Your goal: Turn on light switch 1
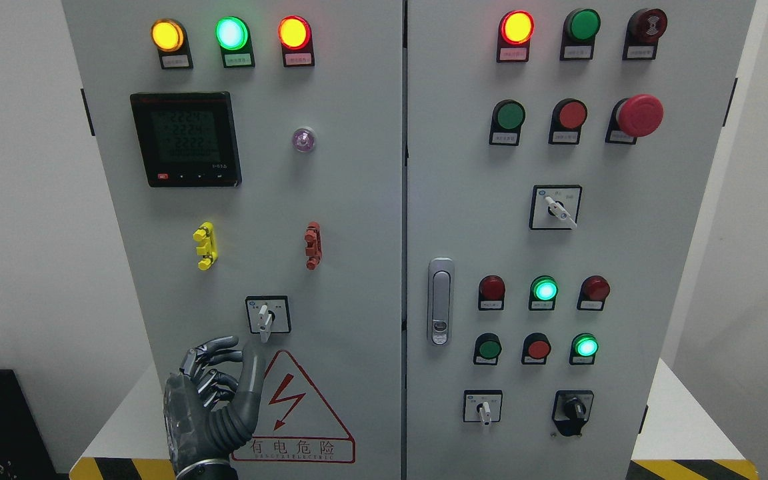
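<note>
Grey, my left hand [214, 393] hangs half-curled and empty below the white-handled rotary switch [265, 317], beside a red triangle sticker [294, 413] reading "有电危险".

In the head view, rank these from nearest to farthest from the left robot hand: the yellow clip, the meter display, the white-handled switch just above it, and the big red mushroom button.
From the left robot hand:
1. White-handled switch, just above and right of the hand.
2. Yellow clip, higher on the left door.
3. Meter display, upper left door.
4. Red mushroom button, upper right door.
</note>
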`<action>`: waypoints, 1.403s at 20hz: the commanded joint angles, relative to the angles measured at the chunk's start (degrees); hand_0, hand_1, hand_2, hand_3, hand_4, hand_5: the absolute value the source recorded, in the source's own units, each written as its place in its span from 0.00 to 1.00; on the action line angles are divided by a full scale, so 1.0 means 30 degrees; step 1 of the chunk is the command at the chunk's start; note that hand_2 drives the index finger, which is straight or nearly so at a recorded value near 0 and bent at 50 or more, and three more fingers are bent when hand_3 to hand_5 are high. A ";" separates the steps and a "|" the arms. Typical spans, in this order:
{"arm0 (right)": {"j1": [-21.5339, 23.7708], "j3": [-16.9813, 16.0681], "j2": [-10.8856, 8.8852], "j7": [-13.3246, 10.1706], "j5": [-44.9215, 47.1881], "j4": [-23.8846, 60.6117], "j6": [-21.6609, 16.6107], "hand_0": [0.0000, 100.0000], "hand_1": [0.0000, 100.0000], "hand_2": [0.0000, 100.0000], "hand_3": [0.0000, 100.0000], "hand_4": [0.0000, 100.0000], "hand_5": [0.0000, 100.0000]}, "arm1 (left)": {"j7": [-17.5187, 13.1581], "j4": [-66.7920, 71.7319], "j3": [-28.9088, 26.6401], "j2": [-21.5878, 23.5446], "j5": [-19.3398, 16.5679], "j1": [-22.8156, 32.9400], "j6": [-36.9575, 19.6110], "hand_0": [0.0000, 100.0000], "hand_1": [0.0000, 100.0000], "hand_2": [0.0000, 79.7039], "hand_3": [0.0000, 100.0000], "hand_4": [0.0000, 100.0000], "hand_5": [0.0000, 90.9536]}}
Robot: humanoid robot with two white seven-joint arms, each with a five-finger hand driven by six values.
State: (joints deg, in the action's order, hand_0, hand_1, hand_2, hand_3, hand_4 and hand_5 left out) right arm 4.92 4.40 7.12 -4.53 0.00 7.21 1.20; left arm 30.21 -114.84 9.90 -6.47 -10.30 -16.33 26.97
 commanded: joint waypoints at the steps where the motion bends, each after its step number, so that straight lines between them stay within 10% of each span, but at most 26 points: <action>1: 0.0000 0.0000 0.0000 -0.0013 0.0469 0.0000 0.0009 0.00 0.00 0.00 0.00 0.00 0.00 | -0.0020 0.0251 0.0187 -0.0011 -0.0054 -0.0329 0.0179 0.31 0.63 0.50 0.58 0.82 0.83; 28: 0.0000 0.0000 0.0000 -0.0013 0.0469 0.0000 0.0009 0.00 0.00 0.00 0.00 0.00 0.00 | -0.0049 0.0544 0.0041 0.0136 -0.0083 -0.0914 0.1645 0.32 0.63 0.57 0.62 0.85 0.86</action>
State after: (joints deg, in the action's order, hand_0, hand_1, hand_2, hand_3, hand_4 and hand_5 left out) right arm 4.92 4.40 7.12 -4.53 0.00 7.21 1.20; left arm 30.08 -113.41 10.22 -6.20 -10.53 -18.93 31.84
